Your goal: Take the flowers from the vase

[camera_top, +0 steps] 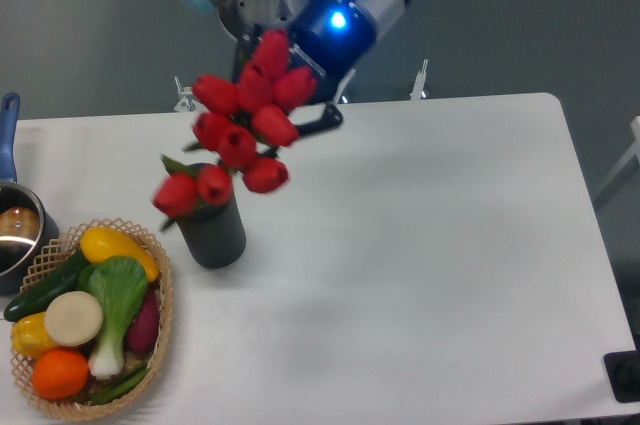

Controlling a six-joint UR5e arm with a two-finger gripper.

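The flowers (245, 130), a bunch of bright red tulip buds, are in front of and above the dark ribbed vase (212, 231), which stands upright on the white table left of centre. The lowest buds hang in front of the vase's rim, and the stems are mostly hidden. My gripper (312, 121) comes down from the top behind the upper right of the bunch. Only one dark finger (325, 117) shows beside the buds; the rest is hidden by them. I cannot tell whether the jaws are closed on the bunch.
A wicker basket (160, 330) of vegetables sits at the front left, close to the vase. A blue-handled metal pot (18, 230) is at the left edge. The table's far edge runs just behind the gripper.
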